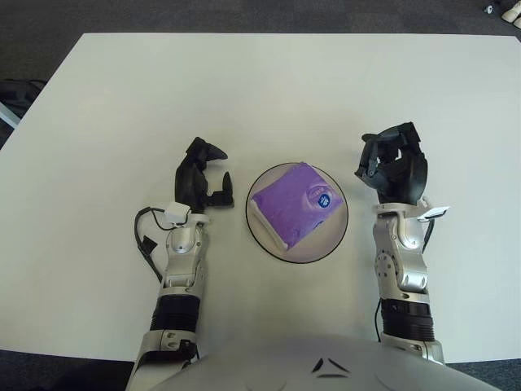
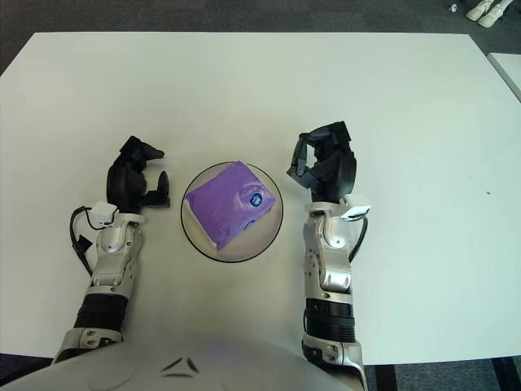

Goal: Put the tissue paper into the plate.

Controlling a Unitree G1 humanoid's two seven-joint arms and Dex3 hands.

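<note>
A purple tissue pack (image 1: 293,205) with a small blue sticker lies inside the round plate (image 1: 334,240) near the table's front middle. My right hand (image 1: 391,165) is just right of the plate, apart from it, fingers relaxed and holding nothing. On the plate's left side, my left hand (image 1: 205,177) sits with its fingers spread and nothing in them.
The white table (image 1: 269,90) stretches wide behind and to both sides of the plate. Dark carpet borders its far edge, with small white objects (image 2: 480,8) on the floor at the far right.
</note>
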